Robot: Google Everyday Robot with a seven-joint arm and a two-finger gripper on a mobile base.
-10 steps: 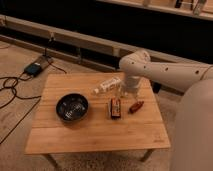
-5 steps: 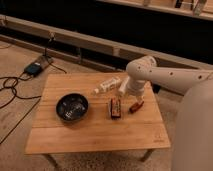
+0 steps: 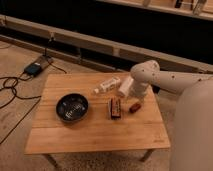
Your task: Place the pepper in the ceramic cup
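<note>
Gripper (image 3: 135, 99) just above pepper (image 3: 134, 106) on table (image 3: 90, 132), fingers apart as we read them; ceramic cup (image 3: 124, 86) close behind it

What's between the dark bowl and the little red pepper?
The black block lies between the bowl and the pepper, in the camera view. The gripper is right by the pepper.

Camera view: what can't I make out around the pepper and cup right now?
- Gripper, low over the pepper at the right of the table: contact cannot be told; the arm overlaps it.
- Ceramic cup: right side hidden behind the arm; inside not visible.
- Dark bowl: contents too small to tell.
</note>
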